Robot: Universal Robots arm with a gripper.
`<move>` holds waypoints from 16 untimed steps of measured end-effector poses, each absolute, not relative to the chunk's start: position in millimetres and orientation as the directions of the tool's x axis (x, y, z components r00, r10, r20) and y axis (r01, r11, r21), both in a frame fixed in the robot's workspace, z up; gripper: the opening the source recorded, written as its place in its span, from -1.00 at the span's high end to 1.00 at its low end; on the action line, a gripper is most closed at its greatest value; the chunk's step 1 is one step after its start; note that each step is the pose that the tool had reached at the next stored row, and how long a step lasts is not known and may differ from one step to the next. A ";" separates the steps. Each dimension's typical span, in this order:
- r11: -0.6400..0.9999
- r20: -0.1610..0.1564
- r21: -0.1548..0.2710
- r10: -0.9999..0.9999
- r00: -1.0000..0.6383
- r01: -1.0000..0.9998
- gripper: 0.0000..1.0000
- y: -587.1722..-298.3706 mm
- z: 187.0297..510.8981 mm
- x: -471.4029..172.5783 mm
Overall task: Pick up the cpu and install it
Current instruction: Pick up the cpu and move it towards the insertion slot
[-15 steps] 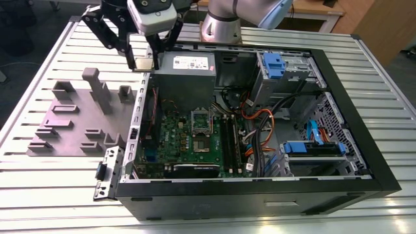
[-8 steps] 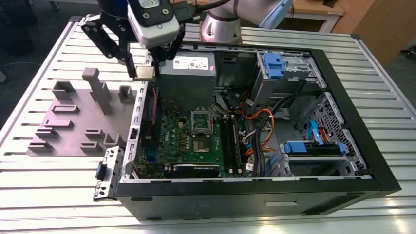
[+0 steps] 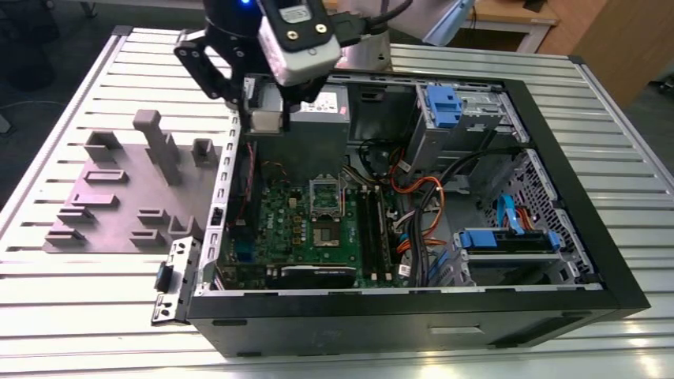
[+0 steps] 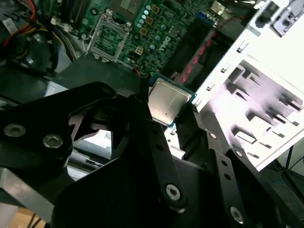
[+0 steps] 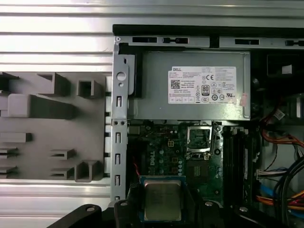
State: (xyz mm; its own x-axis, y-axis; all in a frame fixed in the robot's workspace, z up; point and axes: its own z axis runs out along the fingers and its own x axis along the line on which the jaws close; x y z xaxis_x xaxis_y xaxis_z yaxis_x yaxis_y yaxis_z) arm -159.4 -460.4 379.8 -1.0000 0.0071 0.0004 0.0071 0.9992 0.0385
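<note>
Ribbed metal surface [image 3: 84, 332], silver slats, wooden furniture behind.

Exterior view. Black computer case [image 3: 421, 328] lies on its side with its insides open to the camera. Just beside it, on the exterior view's left, sits a grey plate [image 3: 116, 197] with raised blocks and slots. Inside the case: green board [image 3: 305, 229] carrying a silver socket frame [image 3: 327, 193]; power supply [image 3: 321, 110] with a white label at the far end; blue drive cages [image 3: 506, 238] and orange cables [image 3: 406, 178] on the exterior view's right. Arm [image 3: 300, 35] comes in from above. Claw [image 3: 265, 106] hangs over the far corner of the case, by the power supply and the wall nearest the grey plate. Small pale square at its tip: the cpu [image 3: 265, 121].

Second wrist view. The cpu [image 4: 167, 102] is pinched at its edges between two black fingers [image 4: 187, 126], so the claw [image 4: 167, 107] is closed on it. Shiny silver top, thin blue-green rim. Beyond it lie the green board [image 4: 152, 23] and the socket frame [image 4: 109, 35], well apart from the chip. Grey plate [image 4: 256, 118] off to one side, brightly lit.

First wrist view, looking down. The cpu [image 5: 162, 199] sits in the claw [image 5: 162, 204], seen against the green board [image 5: 166, 156] near the case wall. Socket frame [image 5: 199, 137] and power supply [image 5: 194, 90] lie further along. Grey plate [image 5: 47, 133] rests on the slatted surface [image 5: 57, 42] outside the wall.
</note>
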 end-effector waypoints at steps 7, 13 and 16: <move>0.999 0.002 0.039 0.007 -1.000 0.007 0.06 -460.4 377.5 -127.6; 0.999 0.002 0.038 0.007 -1.000 0.007 0.06 -460.4 375.8 -100.3; 0.999 0.002 0.038 0.007 -1.000 0.007 0.06 -460.4 374.7 -87.3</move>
State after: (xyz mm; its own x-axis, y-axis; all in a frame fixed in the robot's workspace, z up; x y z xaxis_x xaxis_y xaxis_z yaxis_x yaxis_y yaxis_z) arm -87.3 -460.4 374.7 -1.0000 0.0073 0.0025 0.0074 0.9992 0.0384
